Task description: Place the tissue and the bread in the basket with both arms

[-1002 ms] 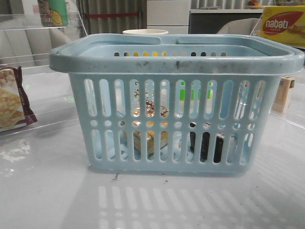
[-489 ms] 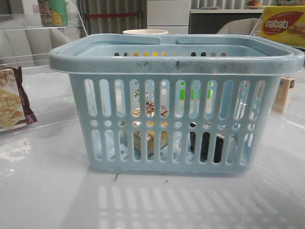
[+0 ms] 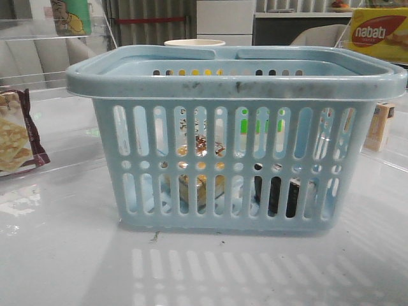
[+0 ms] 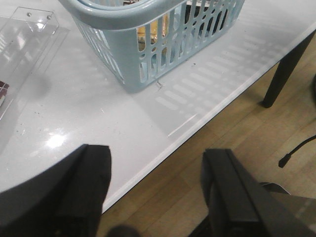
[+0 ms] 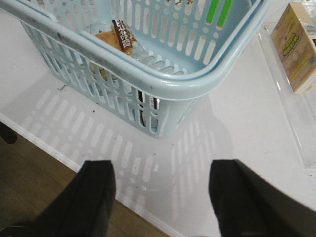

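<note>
The pale blue basket (image 3: 236,83) stands in the middle of the white table. Through its slots I see the bread (image 3: 199,167) bag inside at the left and the black tissue (image 3: 275,194) packet upright inside at the right. The bread (image 5: 116,37) also shows from above in the right wrist view, and the basket (image 4: 118,15) in the left wrist view. My left gripper (image 4: 156,163) is open and empty, above the table's front edge, well back from the basket. My right gripper (image 5: 162,173) is open and empty, above the front edge near the basket's corner (image 5: 197,81). Neither arm shows in the front view.
A maroon-edged cracker bag (image 3: 16,134) lies at the far left. A small tan carton (image 3: 379,126) stands at the right, also in the right wrist view (image 5: 295,47). A yellow nabati box (image 3: 377,33) and clear acrylic stands (image 4: 24,34) flank the table. Wooden floor lies below the front edge.
</note>
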Available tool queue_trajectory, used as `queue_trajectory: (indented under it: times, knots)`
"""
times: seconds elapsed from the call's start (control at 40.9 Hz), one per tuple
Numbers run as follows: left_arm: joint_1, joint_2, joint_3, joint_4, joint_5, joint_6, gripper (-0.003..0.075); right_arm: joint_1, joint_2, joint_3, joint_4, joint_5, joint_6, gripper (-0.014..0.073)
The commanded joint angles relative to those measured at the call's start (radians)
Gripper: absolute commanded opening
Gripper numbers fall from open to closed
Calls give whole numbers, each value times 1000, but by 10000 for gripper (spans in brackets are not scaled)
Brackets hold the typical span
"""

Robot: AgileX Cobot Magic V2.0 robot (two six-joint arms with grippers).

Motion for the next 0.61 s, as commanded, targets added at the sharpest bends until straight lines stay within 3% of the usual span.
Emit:
queue_trajectory:
  times: [0.0,0.122,0.22,0.513,0.586]
  knots:
    - [-4,-15,-5,-5,-98,-13,452,-2,3,-25,-24,-36,-4,517]
    - [-4,-17,16,-1,-126,-13,445,-2,3,-15,-33,-11,-4,517]
    - [-4,-17,23,2,-133,-13,389,-2,3,0,-39,-2,-4,488]
    - [-4,-17,24,3,-131,-13,173,-2,3,12,-47,5,-4,78]
    - [-4,-17,24,3,-131,-13,134,-2,3,12,-48,5,-4,59]
